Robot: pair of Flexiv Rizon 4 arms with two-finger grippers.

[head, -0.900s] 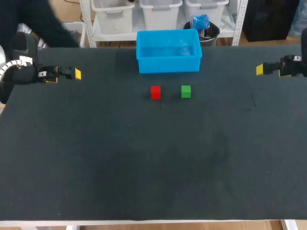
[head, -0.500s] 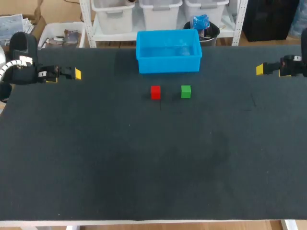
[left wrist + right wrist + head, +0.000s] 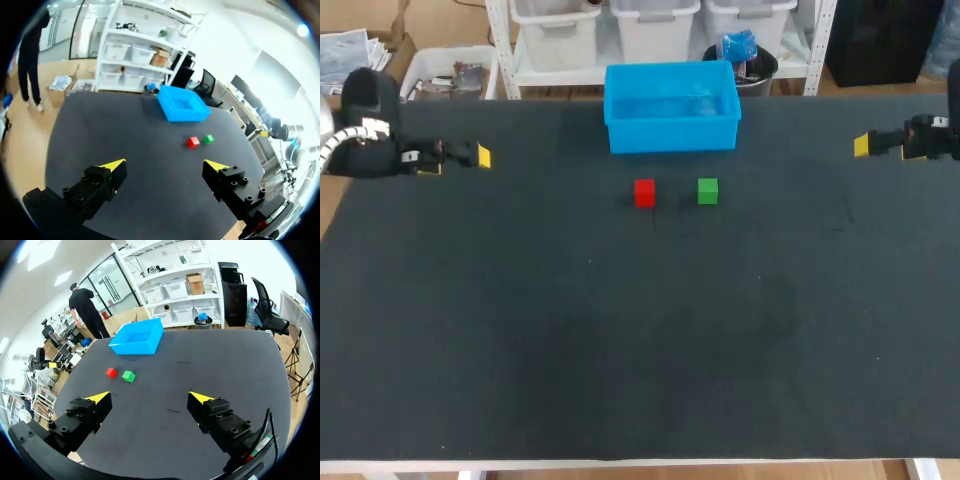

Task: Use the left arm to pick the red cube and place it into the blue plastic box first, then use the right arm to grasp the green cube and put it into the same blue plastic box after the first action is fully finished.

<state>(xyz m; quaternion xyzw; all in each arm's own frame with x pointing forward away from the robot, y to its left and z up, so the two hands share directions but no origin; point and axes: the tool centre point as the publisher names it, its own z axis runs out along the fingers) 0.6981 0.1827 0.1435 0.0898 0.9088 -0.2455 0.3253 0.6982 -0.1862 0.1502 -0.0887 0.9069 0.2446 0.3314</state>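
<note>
Nothing on the table (image 3: 620, 350) has shifted since the earlier frames, and both arms are where they were. One red cube (image 3: 644, 193) and one green cube (image 3: 708, 191) sit side by side, not touching, just above frame centre and below the single blue box (image 3: 672, 136). The left claw (image 3: 165, 165), at the frame's left edge, has its fingers spread and empty, well apart from the red cube. The right claw (image 3: 150, 396), at the right edge, is likewise spread and empty.
</note>
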